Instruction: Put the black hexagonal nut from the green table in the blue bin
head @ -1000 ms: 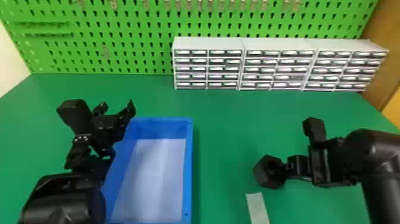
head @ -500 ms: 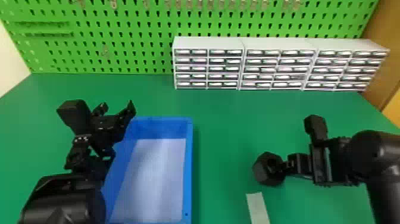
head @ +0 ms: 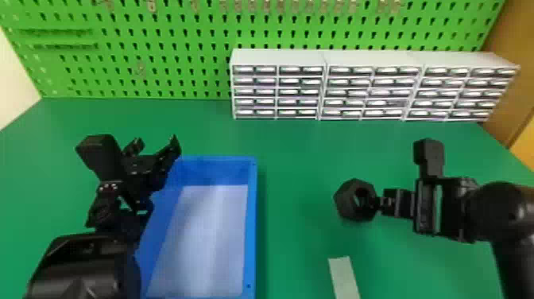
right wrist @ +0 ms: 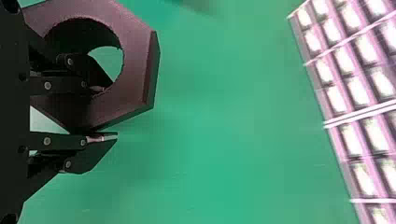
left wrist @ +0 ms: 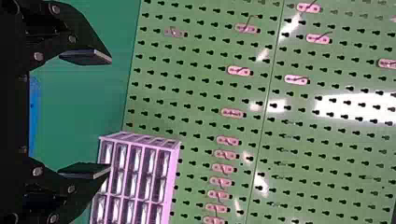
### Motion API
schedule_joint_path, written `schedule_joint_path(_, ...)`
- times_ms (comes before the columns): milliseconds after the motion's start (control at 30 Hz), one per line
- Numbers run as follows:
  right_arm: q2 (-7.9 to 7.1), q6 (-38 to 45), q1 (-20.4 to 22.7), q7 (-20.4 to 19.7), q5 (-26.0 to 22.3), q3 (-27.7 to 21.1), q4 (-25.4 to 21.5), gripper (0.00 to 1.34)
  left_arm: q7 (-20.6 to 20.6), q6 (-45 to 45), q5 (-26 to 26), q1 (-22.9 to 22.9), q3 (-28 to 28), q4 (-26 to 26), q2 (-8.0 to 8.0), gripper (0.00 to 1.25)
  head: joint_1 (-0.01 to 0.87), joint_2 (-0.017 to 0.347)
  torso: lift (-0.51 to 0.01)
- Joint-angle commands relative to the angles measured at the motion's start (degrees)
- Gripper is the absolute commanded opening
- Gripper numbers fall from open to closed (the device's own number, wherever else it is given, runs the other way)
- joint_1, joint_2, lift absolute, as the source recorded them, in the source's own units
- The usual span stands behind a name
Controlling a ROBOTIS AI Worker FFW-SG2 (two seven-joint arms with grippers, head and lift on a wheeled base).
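Note:
My right gripper (head: 377, 202) is at the right of the head view, shut on the near wall of the black hexagonal nut (head: 345, 200). In the right wrist view, the nut (right wrist: 133, 70) has one finger of the right gripper (right wrist: 111, 112) in its hole and the other against its outside. The blue bin (head: 250, 222) stands left of the nut on the green table (head: 294, 159), a gap between them. Over the bin's left back corner is my left gripper (head: 157, 145), open and holding nothing; its fingers also stand apart in the left wrist view, the left gripper (left wrist: 109, 113).
White drawer cabinets (head: 326, 57) line the back right of the table, before a green pegboard (head: 167, 47). A pale strip (head: 343, 278) lies near the front, between the bin and the right arm. The left forearm covers part of the bin's left side.
The right gripper and the nut held in it have shifted upward in the head view, mostly in the last half second. The left arm has kept still.

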Motion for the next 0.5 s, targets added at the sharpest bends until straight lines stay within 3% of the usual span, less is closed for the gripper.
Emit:
schedule_joint_path(0, 0.32, -6.2, 1.5, 0.0, -0.4, -0.5, -1.6, 0.38, 0.0, 0.0, -0.1, 0.1, 0.0, 0.0, -0.15, 0.81, 0.686, 0.051, -0.097)
schedule_joint_path(467, -1.09, -24.7, 4.9, 0.0, -0.1, 2.5, -3.9, 0.37, 0.1, 0.0, -0.1, 0.1, -0.1, 0.1, -0.15, 0.81, 0.686, 0.051, -0.097)
